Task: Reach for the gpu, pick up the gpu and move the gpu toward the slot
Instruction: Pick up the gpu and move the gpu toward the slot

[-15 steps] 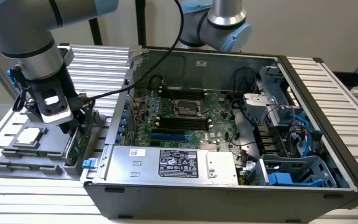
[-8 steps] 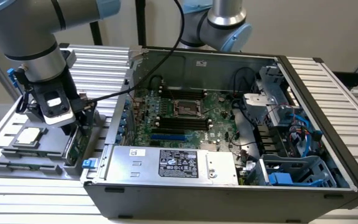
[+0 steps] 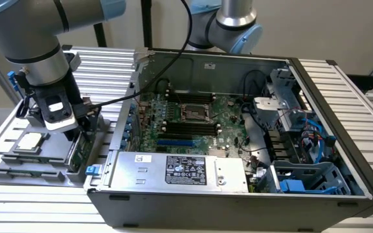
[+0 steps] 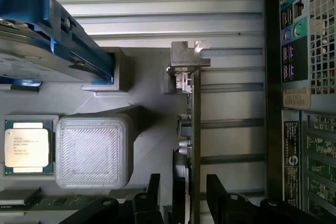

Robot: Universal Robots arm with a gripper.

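One gpu (image 4: 195, 129) stands on its long edge in a grey holder tray (image 4: 136, 98), its silver end bracket (image 4: 189, 56) at the far end from the gripper. In the exterior view the gpu (image 3: 76, 153) sits at that view's left, outside the open computer case (image 3: 238, 208) and just beside its side wall. The gripper (image 4: 184, 203) is lowered over the card with its jaws spread, one finger on each side of the board. A narrow gap shows on either side, so the card appears straddled but not yet pinched. In the same tray, the square processor chip (image 4: 27, 149) lies flat farther from the case. The hard drive with blue rails (image 4: 31, 51) rests beside the chip. Inside the case the motherboard (image 3: 193, 121) lies exposed, with the blue slot (image 3: 173, 143) near its front edge, well apart from the card. By these views the reach looks essentially complete. The grasp, the lift and the carry toward the slot are not yet done, since the card is seated in its holder.
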